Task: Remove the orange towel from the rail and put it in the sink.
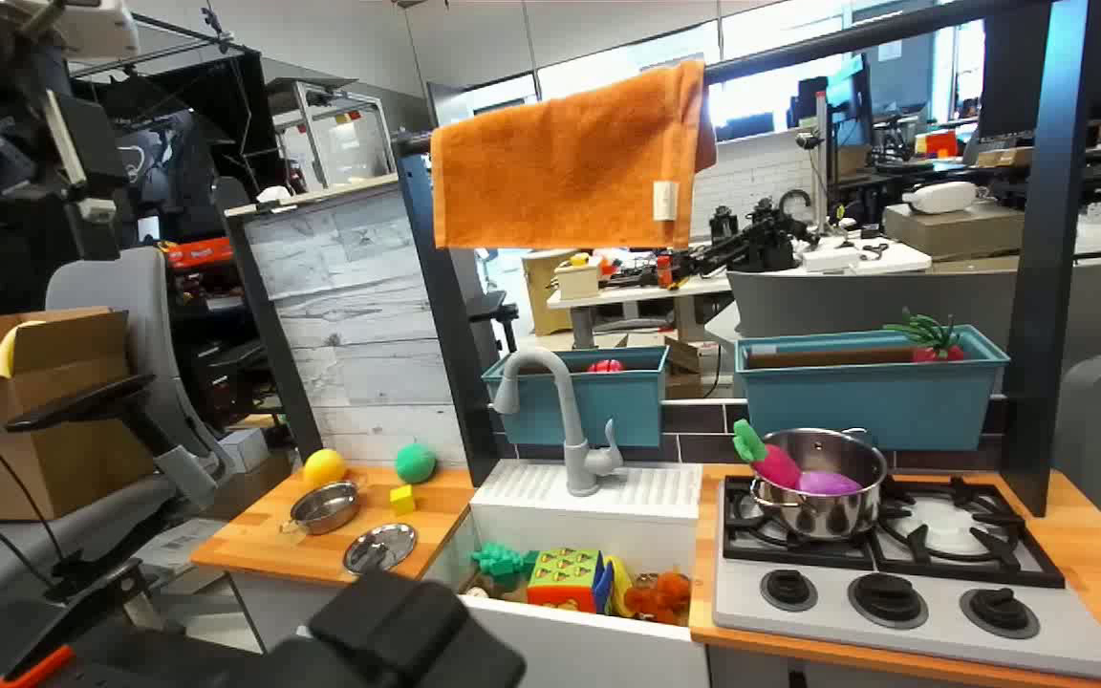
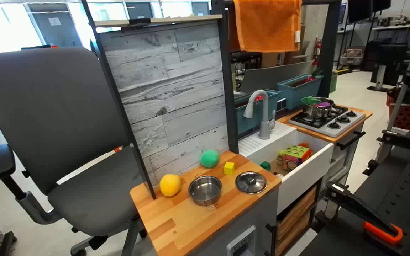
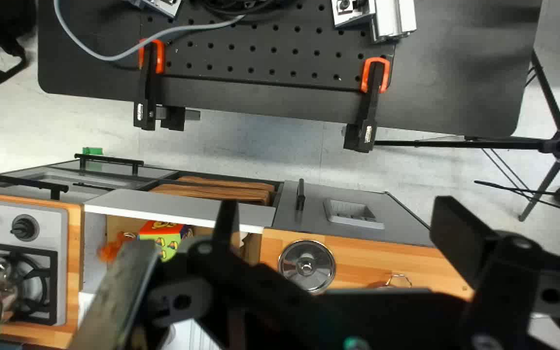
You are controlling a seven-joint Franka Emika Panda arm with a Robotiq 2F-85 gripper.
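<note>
The orange towel (image 1: 560,172) hangs folded over the dark rail (image 1: 837,40), above the sink. The towel (image 2: 267,26) and the rail (image 2: 317,2) also show at the top in an exterior view. The white sink (image 1: 598,621) holds several toys; its front wall also shows in an exterior view (image 2: 306,181) and in the wrist view (image 3: 178,206). My gripper (image 3: 336,223) is open and empty in the wrist view, above the left counter. Part of my dark arm (image 1: 58,124) shows at the upper left, apart from the towel. The towel is out of the wrist view.
A grey faucet (image 1: 570,420) stands behind the sink, below the towel. A pot (image 1: 818,497) with toy vegetables sits on the stove (image 1: 904,612). Teal planters (image 1: 866,401) hang behind. A small pan (image 2: 205,190), lid (image 2: 250,182) and balls lie on the wooden counter (image 2: 176,225).
</note>
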